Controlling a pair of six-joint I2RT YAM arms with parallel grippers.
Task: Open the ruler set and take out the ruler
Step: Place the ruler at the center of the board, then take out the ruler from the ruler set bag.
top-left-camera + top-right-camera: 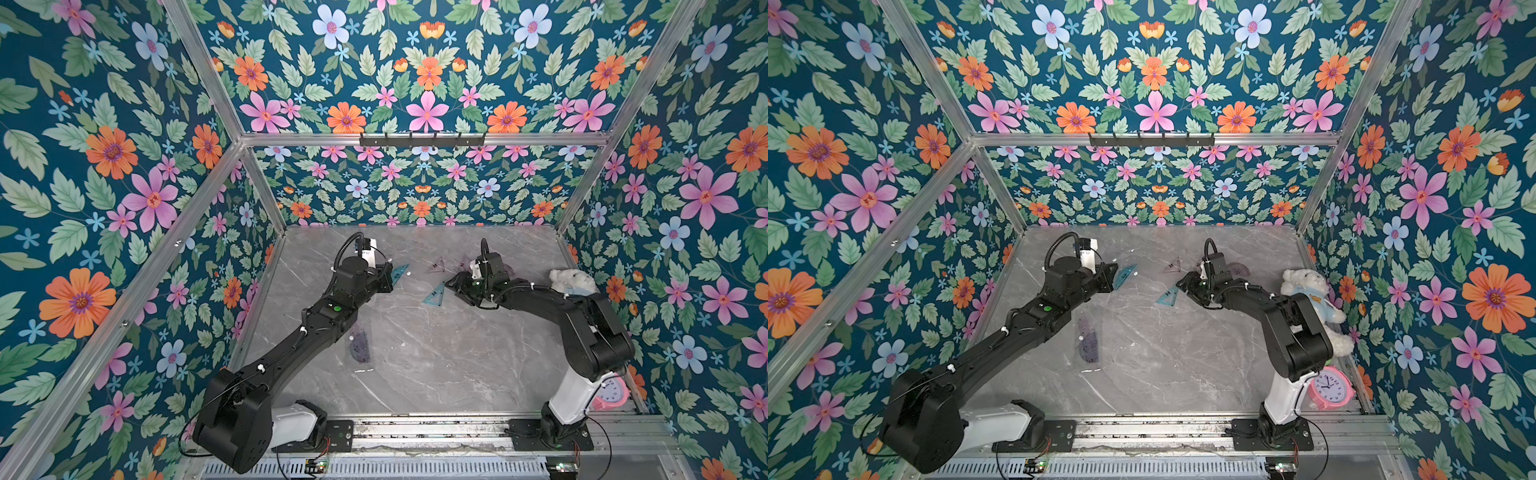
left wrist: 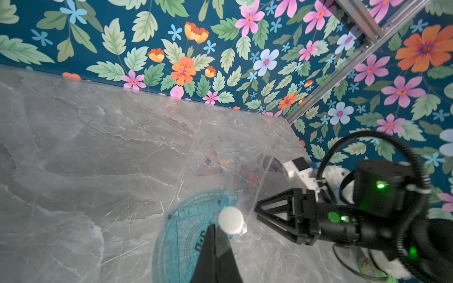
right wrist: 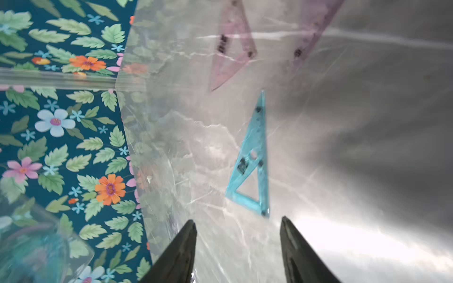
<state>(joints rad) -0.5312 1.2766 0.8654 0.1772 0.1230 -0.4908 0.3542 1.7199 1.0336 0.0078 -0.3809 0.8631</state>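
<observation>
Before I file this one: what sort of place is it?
Most likely a purpose-built robot recording booth, not a lived-in room: floral-print wall panels on a bare aluminium frame, a marble-look tabletop, and a left arm and right arm bolted to a rail at its front edge.

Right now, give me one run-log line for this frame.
left fingers: shut on clear pouch with blue protractor | right fingers: open, empty, near blue triangle on table
</observation>
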